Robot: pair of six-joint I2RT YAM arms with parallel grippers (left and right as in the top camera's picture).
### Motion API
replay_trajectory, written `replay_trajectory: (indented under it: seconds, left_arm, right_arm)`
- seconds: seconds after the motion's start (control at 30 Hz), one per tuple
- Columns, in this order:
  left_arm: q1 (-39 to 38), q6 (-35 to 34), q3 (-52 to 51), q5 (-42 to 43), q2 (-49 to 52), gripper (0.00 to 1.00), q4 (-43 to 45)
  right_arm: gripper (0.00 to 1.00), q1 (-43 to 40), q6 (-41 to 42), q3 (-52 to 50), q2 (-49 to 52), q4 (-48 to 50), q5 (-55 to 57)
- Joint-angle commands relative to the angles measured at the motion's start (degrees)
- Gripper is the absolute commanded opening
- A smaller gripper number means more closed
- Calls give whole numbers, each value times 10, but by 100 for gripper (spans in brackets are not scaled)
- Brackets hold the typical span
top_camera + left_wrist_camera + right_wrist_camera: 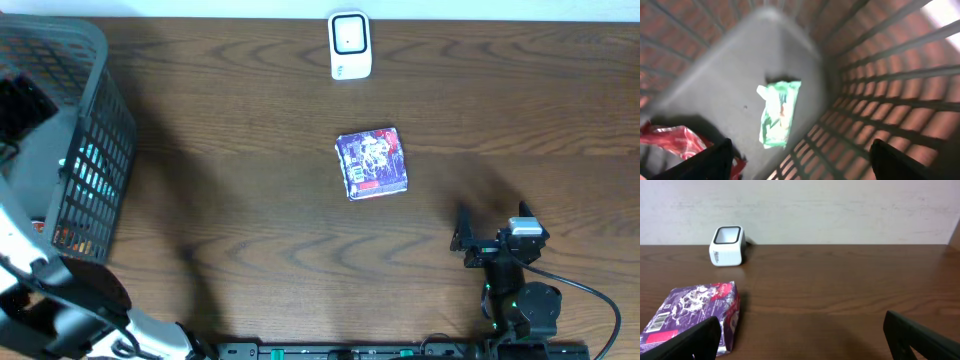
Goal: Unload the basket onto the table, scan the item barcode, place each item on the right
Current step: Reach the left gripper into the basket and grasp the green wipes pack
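At the left edge of the dark wooden surface (300, 260), the grey plastic mesh basket (100, 150) is cut off. The left pincer (805, 167) is hidden inside it, spread wide, nothing held. The right pincer (802, 342) is held low near the front edge, gaping, empty. The purple printed packet (372, 163) is laid mid-surface, its writing illegible.

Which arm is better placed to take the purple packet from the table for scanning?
Likely right. The right gripper, open, faces the purple packet, with the scanner beyond. The left gripper is open inside the basket, over a green packet.
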Motion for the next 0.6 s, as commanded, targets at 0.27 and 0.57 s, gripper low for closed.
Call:
replay_trajectory:
  seconds: [0.27, 0.57]
  left_arm:
    - [1, -2, -55, -42, 110, 88, 28]
    - [1, -2, -55, -42, 198, 88, 55]
  right_arm:
    - [99, -6, 4, -2, -4, -1, 0]
    - [99, -6, 4, -2, -4, -1, 0]
